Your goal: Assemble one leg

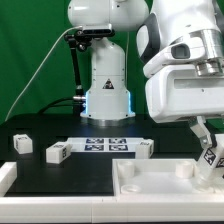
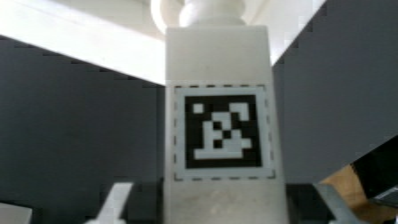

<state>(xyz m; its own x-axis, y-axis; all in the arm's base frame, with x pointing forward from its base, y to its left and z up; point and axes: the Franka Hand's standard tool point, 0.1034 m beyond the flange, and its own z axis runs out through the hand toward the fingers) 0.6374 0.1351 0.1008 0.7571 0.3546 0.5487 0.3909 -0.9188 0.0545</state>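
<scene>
My gripper is at the exterior view's right, shut on a white leg with a black-and-white tag. It holds the leg over the right end of the large white tabletop piece. In the wrist view the leg fills the middle, tag facing the camera, gripped between my two fingers of the gripper. The leg's far end has a round peg. Whether the leg touches the tabletop is hidden.
Three more white legs lie on the black table: one far left, one beside it, one right of centre. The marker board lies between them. The robot base stands behind. A white rim piece sits at the front left.
</scene>
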